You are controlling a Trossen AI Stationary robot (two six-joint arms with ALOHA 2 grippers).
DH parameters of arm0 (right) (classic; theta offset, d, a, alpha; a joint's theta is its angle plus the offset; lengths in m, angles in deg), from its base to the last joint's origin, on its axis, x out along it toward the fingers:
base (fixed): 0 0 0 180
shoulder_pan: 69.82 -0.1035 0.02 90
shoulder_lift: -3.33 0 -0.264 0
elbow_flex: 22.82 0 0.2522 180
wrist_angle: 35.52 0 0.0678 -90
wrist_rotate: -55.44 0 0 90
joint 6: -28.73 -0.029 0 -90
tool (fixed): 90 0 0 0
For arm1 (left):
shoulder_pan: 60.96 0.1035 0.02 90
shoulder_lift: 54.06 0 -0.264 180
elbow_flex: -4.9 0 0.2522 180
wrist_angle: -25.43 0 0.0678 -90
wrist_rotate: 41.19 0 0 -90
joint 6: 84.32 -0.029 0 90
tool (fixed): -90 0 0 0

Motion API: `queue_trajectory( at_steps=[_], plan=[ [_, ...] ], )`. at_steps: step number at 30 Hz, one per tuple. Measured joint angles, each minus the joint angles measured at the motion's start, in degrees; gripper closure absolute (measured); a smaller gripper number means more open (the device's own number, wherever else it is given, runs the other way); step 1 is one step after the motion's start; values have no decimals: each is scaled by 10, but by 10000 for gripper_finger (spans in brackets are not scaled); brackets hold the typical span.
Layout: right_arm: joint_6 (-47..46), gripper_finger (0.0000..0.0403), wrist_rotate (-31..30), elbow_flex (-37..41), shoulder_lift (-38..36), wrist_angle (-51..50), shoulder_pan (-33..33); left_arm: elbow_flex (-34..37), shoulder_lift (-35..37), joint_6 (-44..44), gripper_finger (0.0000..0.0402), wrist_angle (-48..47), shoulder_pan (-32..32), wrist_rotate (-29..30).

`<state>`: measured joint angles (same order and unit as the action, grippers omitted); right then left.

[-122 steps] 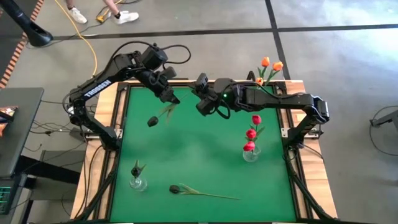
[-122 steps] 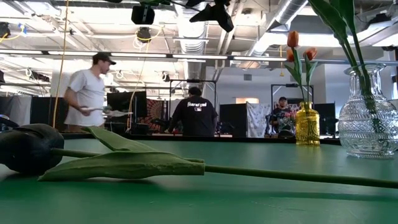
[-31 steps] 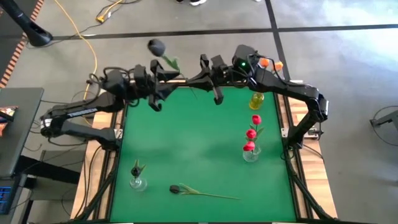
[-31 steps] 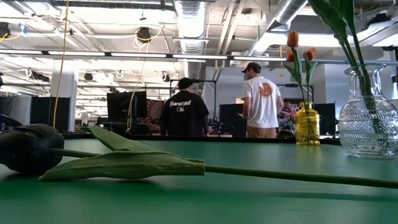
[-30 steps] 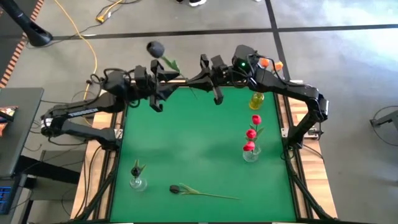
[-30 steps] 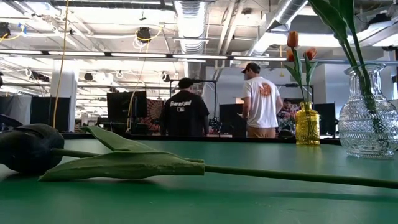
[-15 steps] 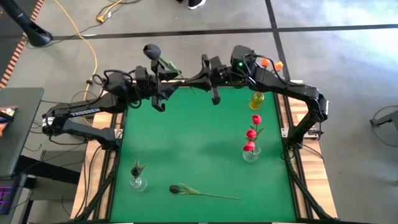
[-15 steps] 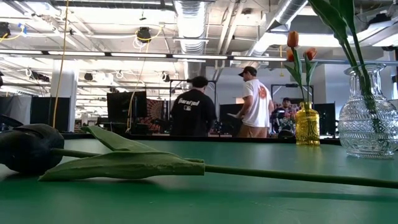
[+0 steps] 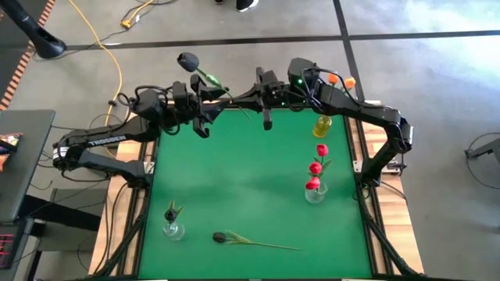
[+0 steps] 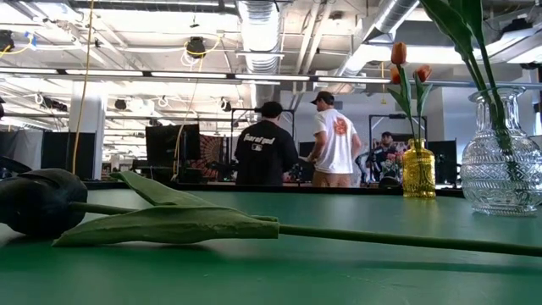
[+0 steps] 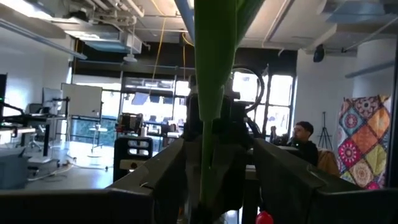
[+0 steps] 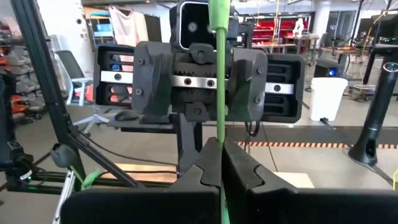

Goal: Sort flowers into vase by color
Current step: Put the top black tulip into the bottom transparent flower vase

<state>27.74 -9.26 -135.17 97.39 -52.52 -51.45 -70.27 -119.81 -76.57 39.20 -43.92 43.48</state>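
Note:
A dark-headed flower is held up over the table's far edge, its green stem running between my two grippers, which face each other. My right gripper is shut on that stem. My left gripper is open, with one finger on either side of the stem and leaf, apart from them. Another dark flower lies flat on the green table near the front edge. My right gripper pinches the thin green stem between its two fingertips. The fingers come in level from the table's right side and lie across the stem. The flower is lifted clear of the table, its stem passing upright through the fingers, with the dark head up and toward the far left.
A glass vase with a dark flower stands near left. A glass vase with red flowers stands at the right, a yellow vase with orange flowers behind it. People stand in the room beyond the table.
My right gripper has turned far at the wrist while rising. The held flower's dark head has swung up from hanging low. My left gripper has opened around the stem.

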Motion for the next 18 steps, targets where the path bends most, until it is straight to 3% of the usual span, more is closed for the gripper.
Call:
queue_trajectory(
  at_steps=[10,18],
  plan=[
    [0,379,-1,0,0,-3,0,0,0,19,228,-2,0,0],
    [0,378,-2,0,0,-16,0,0,0,25,270,-8,0,1]
  ],
)
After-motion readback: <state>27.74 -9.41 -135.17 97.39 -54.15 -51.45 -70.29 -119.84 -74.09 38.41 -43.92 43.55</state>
